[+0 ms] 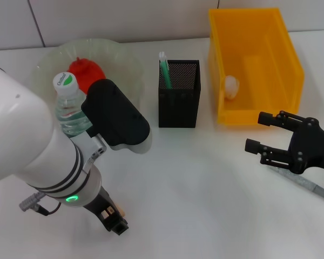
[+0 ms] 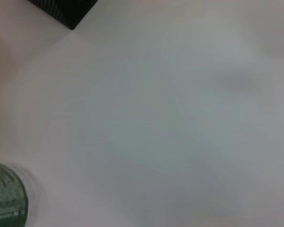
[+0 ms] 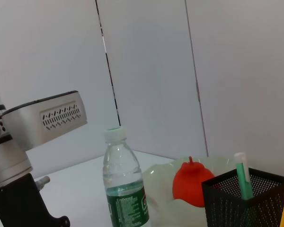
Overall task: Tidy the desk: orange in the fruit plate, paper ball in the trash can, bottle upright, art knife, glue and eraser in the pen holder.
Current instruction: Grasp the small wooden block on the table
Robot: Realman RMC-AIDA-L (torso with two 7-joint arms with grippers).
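- Bottle stands upright on the counter, cap on, just in front of the fruit plate; partly hidden by L arm in head view.
- Orange (red-orange fruit w/ stem) lies in the fruit plate.
- Pen holder, black mesh, sits mid-counter btwn plate and trash can; a green-and-white stick leans inside it, can't tell if it's the glue.
- Paper ball, white, lies inside the yellow trash can, against its left wall.
- Art knife, grey, flat on counter at right, partly under the right gripper.
- Right gripper well above the knife's end, fingers spread wide, gripping nothing.
- Left gripper low near counter's front edge, below the bottle; fingers: can't tell.
- Eraser: likely the small tan block at the left gripper's fingers.
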